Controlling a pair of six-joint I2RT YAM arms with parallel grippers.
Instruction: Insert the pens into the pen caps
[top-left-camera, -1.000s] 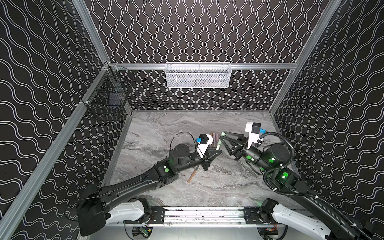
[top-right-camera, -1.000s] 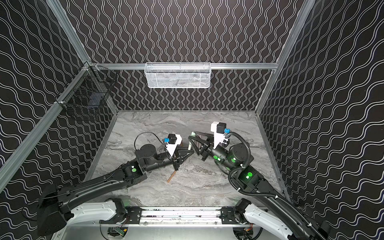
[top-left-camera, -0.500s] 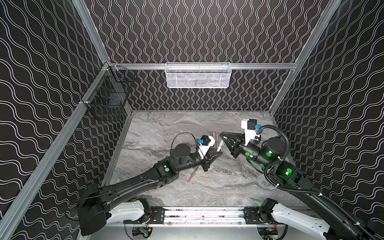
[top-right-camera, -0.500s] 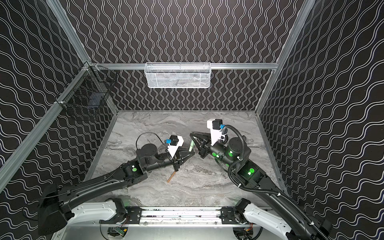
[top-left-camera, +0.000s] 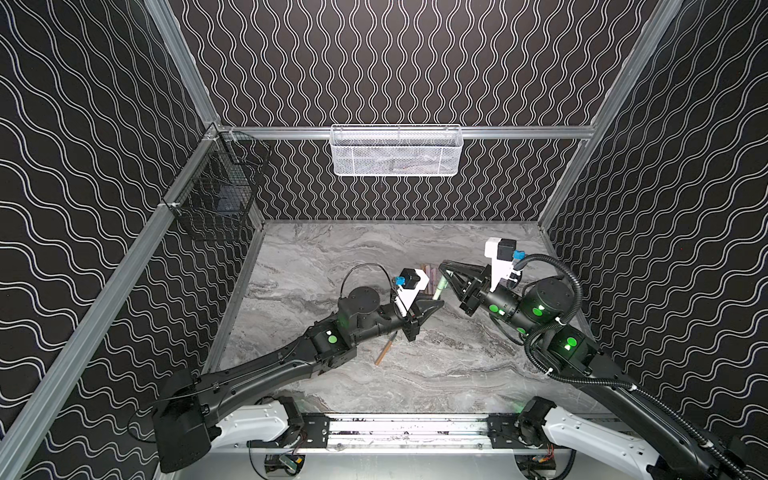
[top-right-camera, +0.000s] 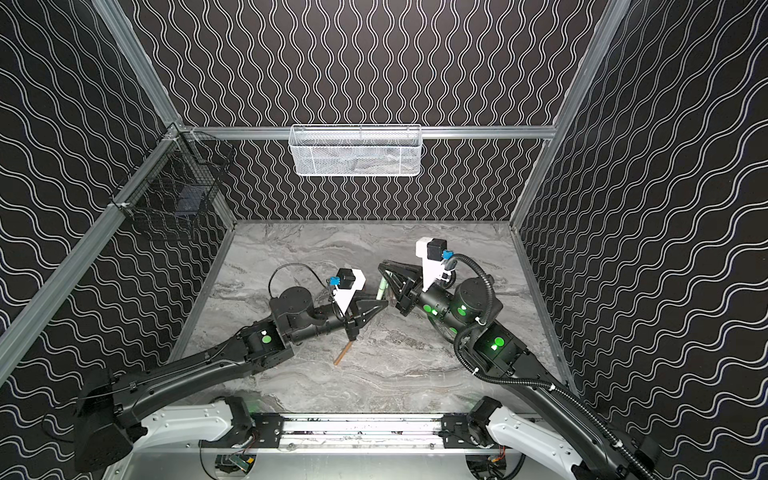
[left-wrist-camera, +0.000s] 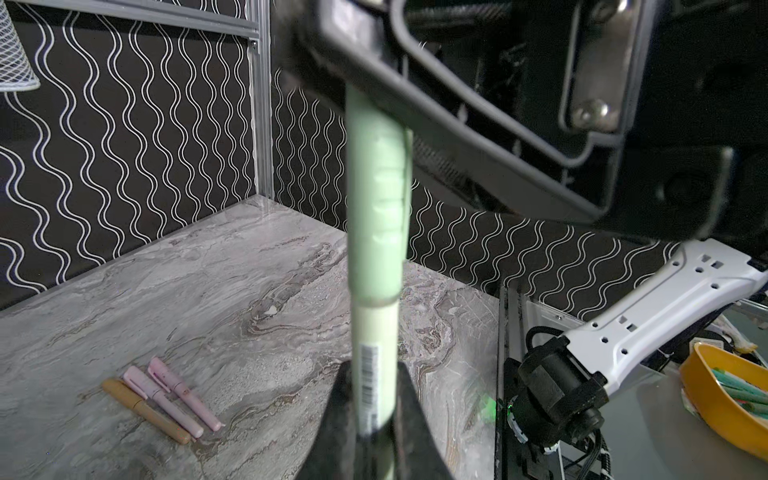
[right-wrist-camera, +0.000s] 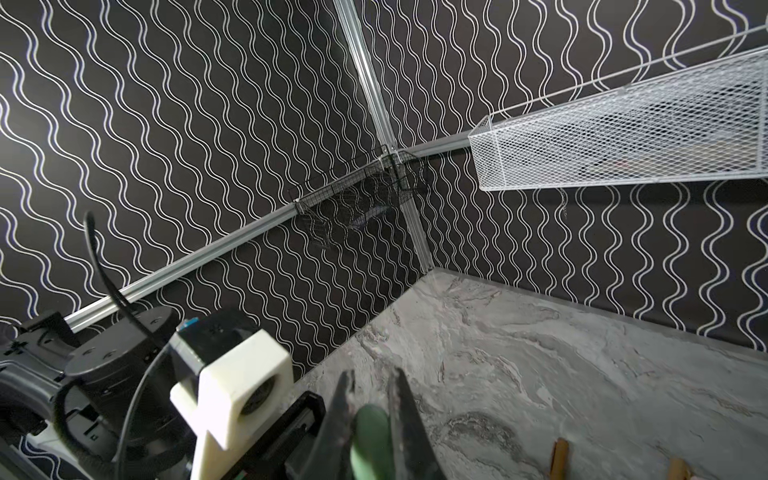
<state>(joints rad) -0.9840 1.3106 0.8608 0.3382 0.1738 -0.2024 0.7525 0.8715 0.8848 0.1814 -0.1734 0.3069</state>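
A pale green pen (left-wrist-camera: 376, 353) stands upright between the two arms, and my left gripper (left-wrist-camera: 374, 370) is shut on its lower barrel. A pale green pen cap (left-wrist-camera: 378, 208) sits over the pen's upper end. My right gripper (right-wrist-camera: 372, 374) is shut on that cap (right-wrist-camera: 372, 440). In both top views the green pen (top-left-camera: 438, 289) (top-right-camera: 381, 289) bridges the left gripper (top-left-camera: 440, 304) (top-right-camera: 384, 304) and the right gripper (top-left-camera: 444, 266) (top-right-camera: 382, 266) mid-table. One tan (left-wrist-camera: 145, 411) and two pink capped pens (left-wrist-camera: 174, 395) lie side by side. Another tan pen (top-left-camera: 383, 351) lies under the left wrist.
A white mesh basket (top-left-camera: 397, 151) hangs on the back wall and a black wire basket (top-left-camera: 216, 195) on the left wall. A yellow bowl (left-wrist-camera: 723, 399) with green pens sits beyond the table's edge, beside the right arm's base.
The right gripper's jaws, spread open a second ago, have closed on the green cap. The right wrist has shifted slightly; the left gripper stays shut on the pen.
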